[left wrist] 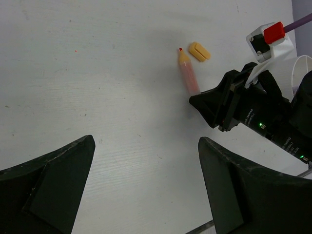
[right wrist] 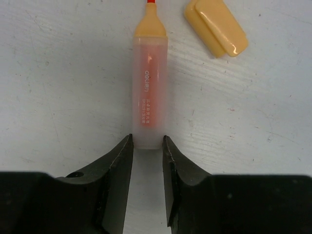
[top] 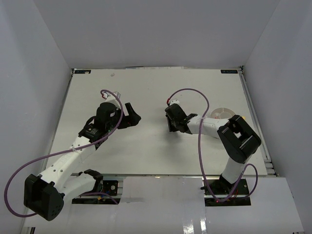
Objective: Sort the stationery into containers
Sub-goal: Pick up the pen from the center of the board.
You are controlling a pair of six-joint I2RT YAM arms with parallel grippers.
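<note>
The right pincer (right wrist: 146,146) pinches only the very tail of the orange marker (right wrist: 148,92) between its 2 jaws. The marker lies flat on the table (right wrist: 58,73), pointing straight ahead of the pincer with its tip bare. Its cap (right wrist: 216,27) lies ahead and to the right, apart from it. With so short a hold, I'd reach further along the barrel before lifting, or the marker may pivot out. The left pincer (left wrist: 146,141) hangs spread wide and holds nothing. The tub (top: 224,113) sits behind the right pincer, beside its forearm and near the table's right edge, so the carry must swing back tightly.
</note>
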